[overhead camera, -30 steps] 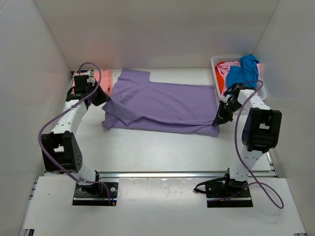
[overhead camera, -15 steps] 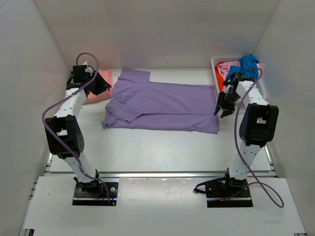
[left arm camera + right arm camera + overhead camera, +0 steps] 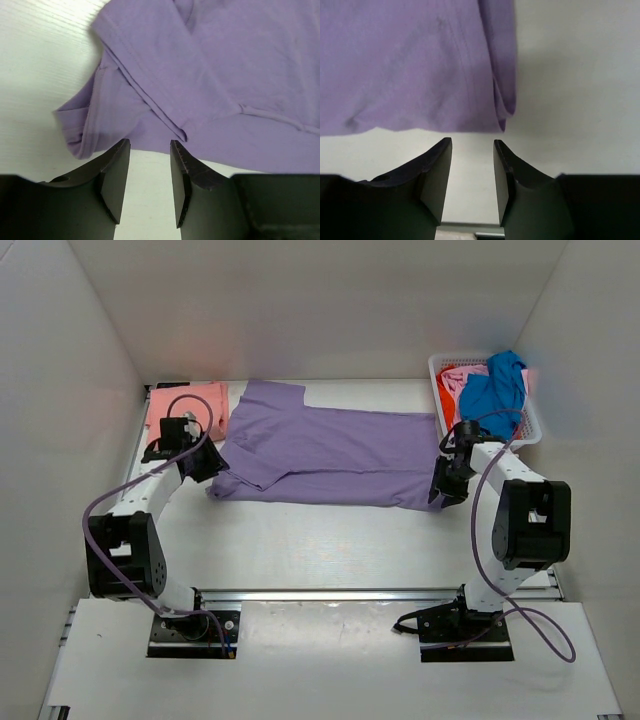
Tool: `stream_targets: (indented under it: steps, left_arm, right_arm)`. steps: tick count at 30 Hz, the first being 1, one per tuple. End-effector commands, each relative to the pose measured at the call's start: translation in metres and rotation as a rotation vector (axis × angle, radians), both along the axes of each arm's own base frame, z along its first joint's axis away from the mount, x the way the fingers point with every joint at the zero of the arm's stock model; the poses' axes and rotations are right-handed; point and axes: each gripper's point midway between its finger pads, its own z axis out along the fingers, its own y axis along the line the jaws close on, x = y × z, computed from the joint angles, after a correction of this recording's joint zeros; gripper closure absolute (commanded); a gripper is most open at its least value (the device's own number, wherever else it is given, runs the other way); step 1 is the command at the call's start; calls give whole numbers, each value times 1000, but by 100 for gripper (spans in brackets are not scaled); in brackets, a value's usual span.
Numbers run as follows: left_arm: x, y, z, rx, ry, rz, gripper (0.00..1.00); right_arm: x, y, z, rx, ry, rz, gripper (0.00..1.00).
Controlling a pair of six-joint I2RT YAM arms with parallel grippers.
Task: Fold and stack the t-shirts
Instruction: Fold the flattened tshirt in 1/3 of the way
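A lavender-purple t-shirt [image 3: 330,455] lies folded into a long band across the middle of the table. My left gripper [image 3: 208,466] sits low at the band's near-left corner, where a sleeve is tucked. In the left wrist view it [image 3: 150,145] is open, with bare table between the fingers and the purple cloth [image 3: 240,75] just ahead. My right gripper [image 3: 438,490] is at the near-right corner. In the right wrist view it [image 3: 472,143] is open and empty, a little short of the hem [image 3: 410,65]. A folded salmon-pink t-shirt [image 3: 187,405] lies at the back left.
A white lattice basket [image 3: 437,375] at the back right holds a bright blue shirt [image 3: 492,390], an orange-red one [image 3: 447,405] and a pink one [image 3: 470,371]. White walls close in the left, right and back. A metal rail [image 3: 330,593] runs along the near edge.
Both grippers have opened and let go of the purple shirt. They lifted away, then came back down to its near corners. The shirt now lies flatter and narrower.
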Motion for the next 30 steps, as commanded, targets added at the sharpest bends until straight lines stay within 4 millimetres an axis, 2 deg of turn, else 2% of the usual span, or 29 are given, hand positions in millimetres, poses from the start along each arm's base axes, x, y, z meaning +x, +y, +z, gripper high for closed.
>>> stream_targets:
  steps: [1, 6, 11, 12, 13, 16, 18, 20, 22, 23, 24, 25, 26, 27, 28, 30]
  left_arm:
    - [-3, 6, -7, 72, 14, -2, 50]
    - [-8, 7, -29, 115, 64, -6, 51]
    - [-18, 4, -53, 111, 152, -30, 56]
    - [-22, -7, -56, 111, 164, -64, 56]
    - [-22, -10, -56, 116, 167, -74, 56]
    - [-29, -15, -63, 149, 187, -94, 47]
    - [-30, -15, -69, 185, 208, -104, 46]
    - [-30, -14, -75, 209, 237, -112, 46]
    - [-28, -13, -80, 213, 257, -112, 45]
    - [-25, -12, -83, 213, 261, -110, 45]
    - [-27, -13, -89, 215, 277, -115, 48]
    - [-25, -10, -89, 219, 277, -112, 52]
    - [-24, -11, -92, 231, 289, -123, 66]
    - [-25, -8, -96, 241, 306, -132, 85]
    - [-29, -7, -100, 244, 335, -138, 100]
    - [-33, 0, -98, 284, 355, -155, 100]
  right_arm:
    - [28, -8, 0, -42, -123, -52, 63]
    - [34, -5, -14, -31, -126, -70, 64]
    - [27, 2, -29, -45, -72, -49, 73]
    - [25, 1, -32, -51, -62, -52, 74]
    - [24, 2, -33, -50, -60, -53, 73]
    - [20, 8, -37, -51, -46, -43, 73]
    - [19, 9, -42, -54, -36, -37, 73]
    - [19, 11, -42, -48, -33, -39, 77]
    - [14, 13, -46, -39, -9, -29, 96]
    - [17, 15, -46, -40, -17, -25, 99]
    - [12, 16, -49, -38, 3, -19, 100]
    - [16, 17, -45, -40, -12, -19, 100]
    - [12, 19, -45, -41, 4, -9, 100]
    - [9, 16, -45, -47, 12, -10, 100]
    - [9, 16, -41, -48, 8, -7, 100]
    - [4, 13, -38, -57, 23, 19, 100]
